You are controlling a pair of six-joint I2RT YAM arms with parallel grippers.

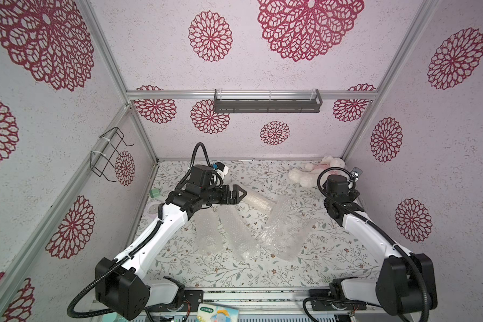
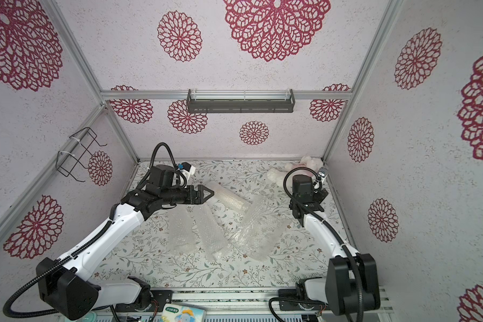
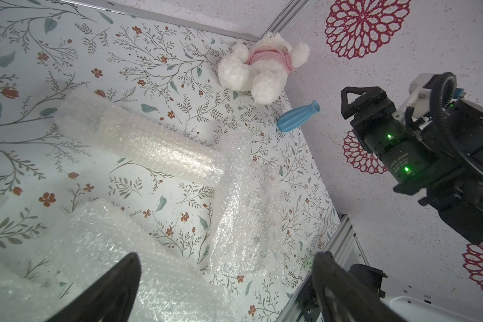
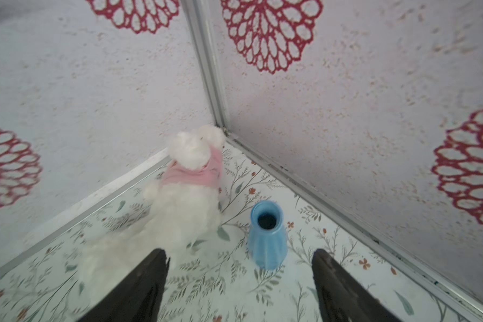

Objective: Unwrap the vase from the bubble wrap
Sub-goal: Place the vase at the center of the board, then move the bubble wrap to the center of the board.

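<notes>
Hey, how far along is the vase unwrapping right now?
Done, it seems: the blue vase stands bare beside the plush toy, and the bubble wrap lies apart from it. In hand: nothing; the left end effector and right end effector are open. Left: nothing evident.

Legible text: none can be read in full.

1. Packet (image 1: 217, 312) (image 2: 183, 313), at the near edge in both top views: a green oval label (image 1: 207, 309) with white Chinese characters, too small to read. Below the label is a blue cartoon elephant.
2. Motor housing (image 3: 399, 164) on the right arm, seen in the left wrist view: a few lines of small white lettering, upside down and too blurred to read.
3. Tag (image 1: 356, 172) (image 2: 322, 174) at the right arm's wrist, in both top views: a black-and-white mark, too small to make out.
</notes>
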